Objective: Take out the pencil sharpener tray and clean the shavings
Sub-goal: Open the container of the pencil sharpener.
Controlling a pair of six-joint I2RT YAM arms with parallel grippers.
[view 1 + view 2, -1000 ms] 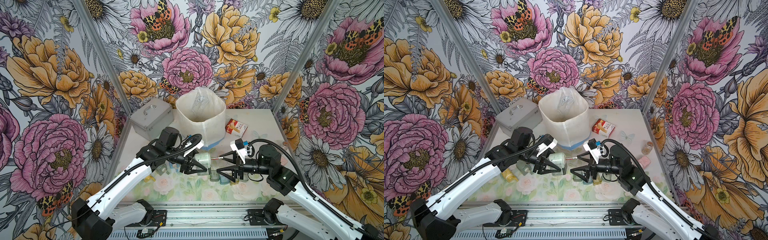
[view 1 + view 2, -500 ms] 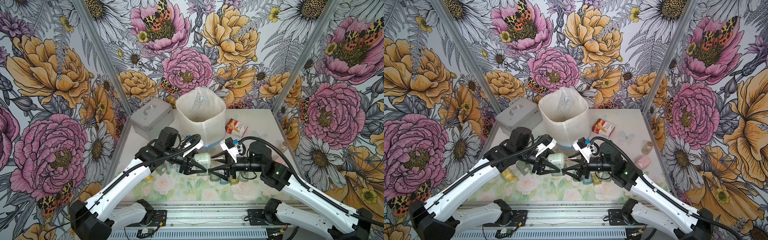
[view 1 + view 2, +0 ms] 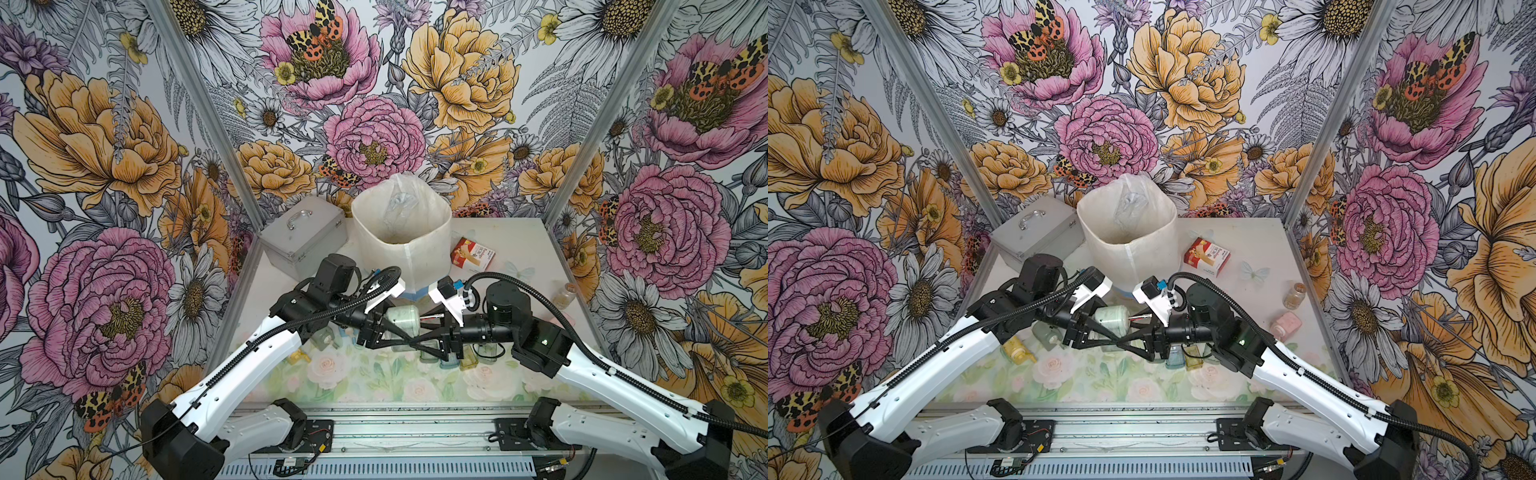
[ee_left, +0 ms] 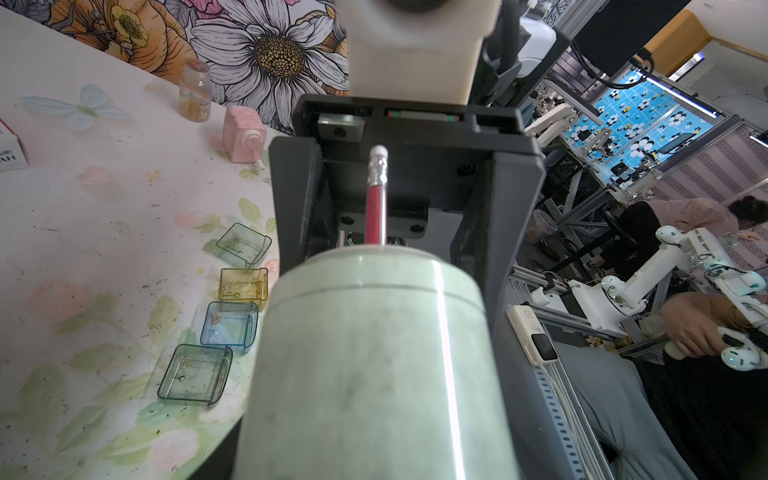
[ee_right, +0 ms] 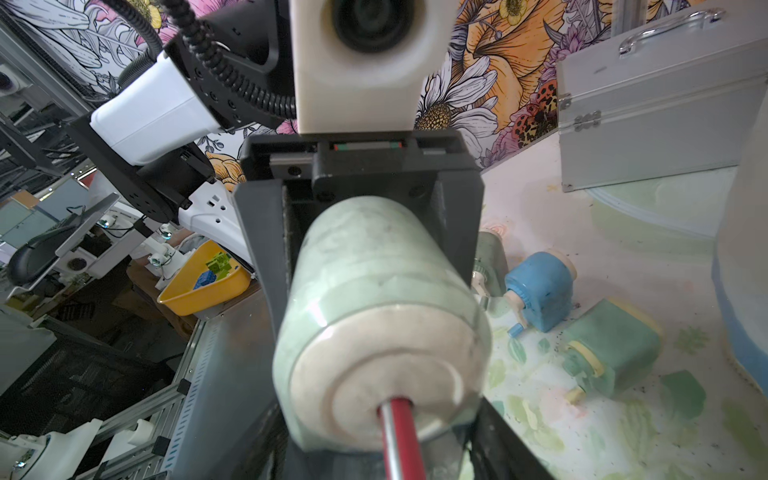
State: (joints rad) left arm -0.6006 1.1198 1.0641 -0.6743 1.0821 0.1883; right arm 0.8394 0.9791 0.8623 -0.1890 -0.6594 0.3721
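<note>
step: likely freeing the tray, not yet out | left gripper (image 5: 365,257) clamps pale green cylindrical pencil sharpener (image 3: 402,318) above table (image 3: 523,241), red pencil (image 4: 376,208) protruding | right gripper (image 4: 399,249) jaws flank its cream end, contact unclear | next: probably firm pinch, straight pull apart

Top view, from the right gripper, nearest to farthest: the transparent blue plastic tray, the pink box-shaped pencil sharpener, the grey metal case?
From the right gripper:
1. transparent blue plastic tray: on the table just under its wrist.
2. pink box-shaped pencil sharpener: near the table's right edge.
3. grey metal case: far back-left corner.
</note>
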